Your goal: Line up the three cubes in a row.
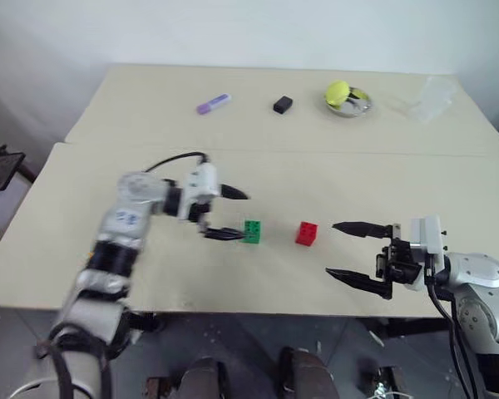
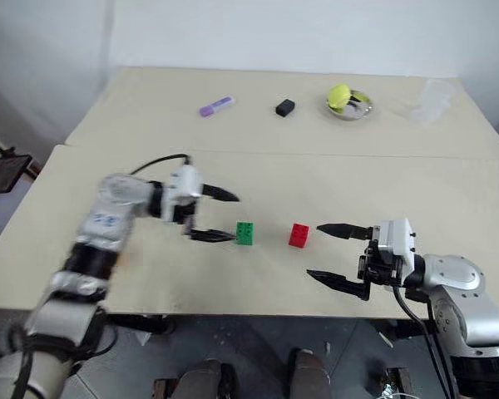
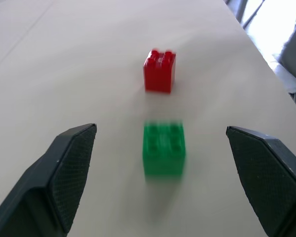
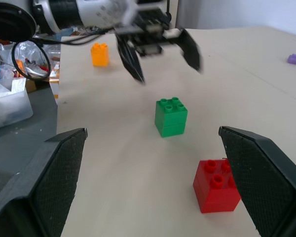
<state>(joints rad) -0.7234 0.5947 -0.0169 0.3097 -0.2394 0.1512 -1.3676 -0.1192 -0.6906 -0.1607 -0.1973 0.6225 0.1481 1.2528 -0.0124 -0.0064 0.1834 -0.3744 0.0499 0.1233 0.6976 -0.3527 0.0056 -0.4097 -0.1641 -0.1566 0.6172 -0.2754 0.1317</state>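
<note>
Now the green cube (image 1: 252, 232) sits on the table (image 1: 333, 179) just beside the red cube (image 1: 307, 233). Both are free. Close by, the left gripper (image 1: 225, 214) is wide open, holding nothing. Across from it, the right gripper (image 1: 355, 253) is open and empty too. Farther off sits the orange-yellow cube (image 4: 99, 54).

Green cube (image 1: 252, 231) and red cube (image 1: 307, 233) stand upright, side by side; orange cube (image 4: 99, 54) farther left.
</note>
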